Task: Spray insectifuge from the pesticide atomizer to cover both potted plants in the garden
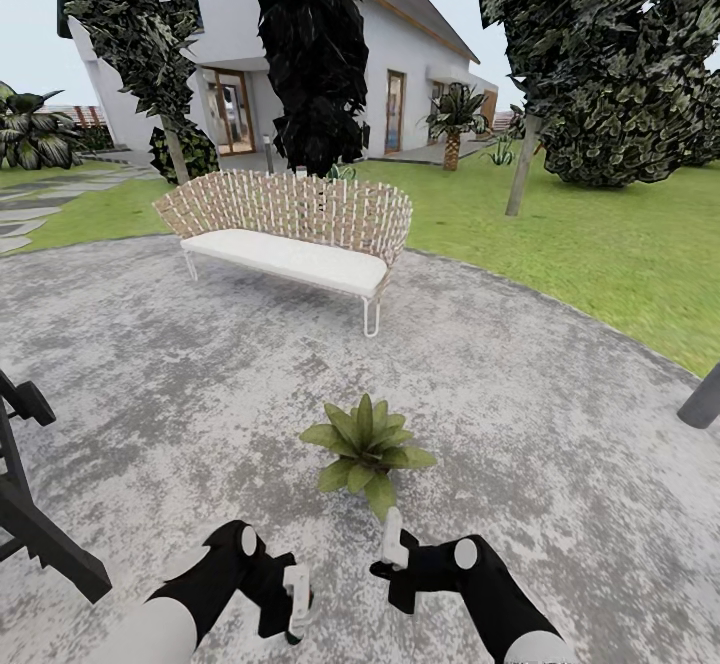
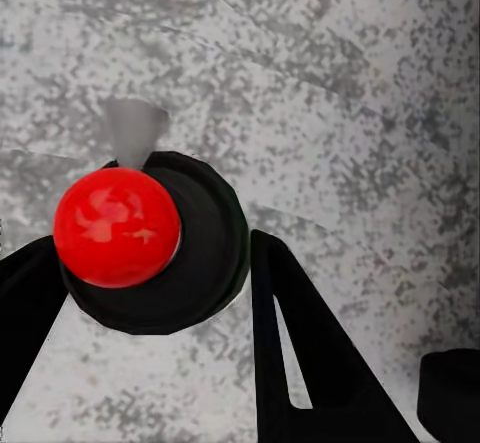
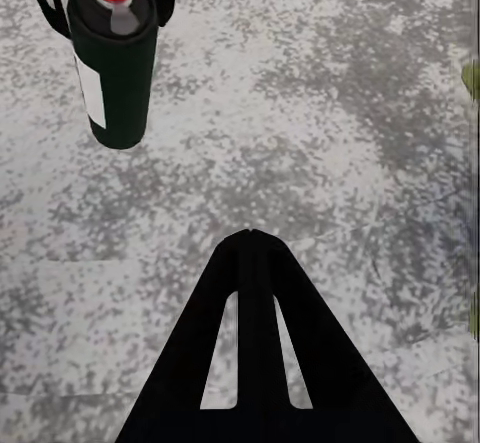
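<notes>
One potted plant (image 1: 366, 441) is waiting mid-frame; left fingers (image 2: 300, 343) are pinching the pesticide atomizer (image 2: 150, 238), needing nozzle aiming there; right fingers (image 3: 250, 343) pressed together.

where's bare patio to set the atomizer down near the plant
Bare stone lies between the plant and the bench, and wide to the plant's right toward the lawn. It is crowded just short of the plant, where the left end effector holding the atomizer and the right end effector sit.

Wicker bench (image 1: 290, 229) w/ house (image 1: 330, 74) behind
</notes>
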